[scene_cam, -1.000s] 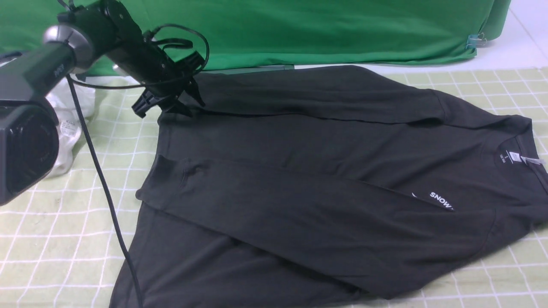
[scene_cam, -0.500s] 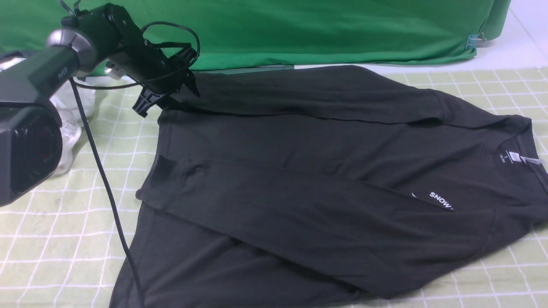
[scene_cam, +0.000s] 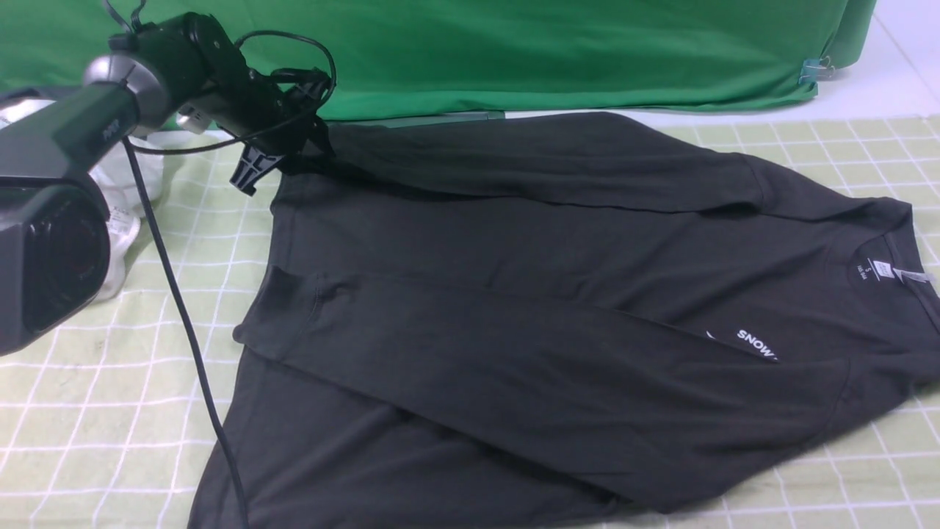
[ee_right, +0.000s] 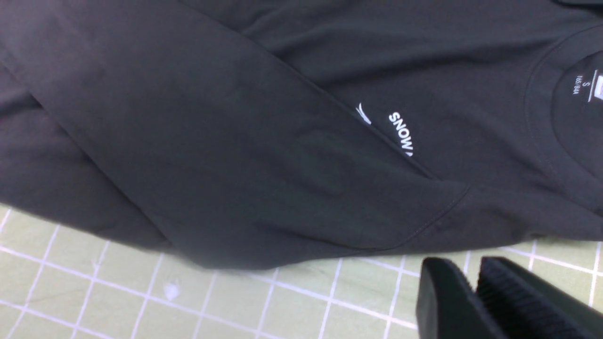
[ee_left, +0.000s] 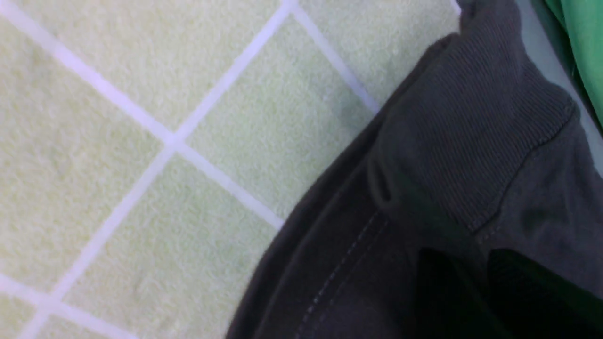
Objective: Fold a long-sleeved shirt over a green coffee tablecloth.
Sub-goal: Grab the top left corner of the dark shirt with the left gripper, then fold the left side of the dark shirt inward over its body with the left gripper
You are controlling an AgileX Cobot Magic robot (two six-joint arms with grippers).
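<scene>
Gripping long-sleeved shirt [scene_cam: 514, 250], left jaws on cuff [ee_left: 476, 141]

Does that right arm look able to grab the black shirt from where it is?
Probably yes. In the right wrist view the right gripper is over the green coffee tablecloth, just beside the near edge of the long-sleeved shirt, and nothing lies between them.

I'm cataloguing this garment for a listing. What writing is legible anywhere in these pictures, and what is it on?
"SNOW": white print on the shirt chest, the rest hidden by a sleeve.
"S": neck label.
"165/84A": same label.
Lettering on the left arm and the tag on the white garment: too blurred to read.
</scene>
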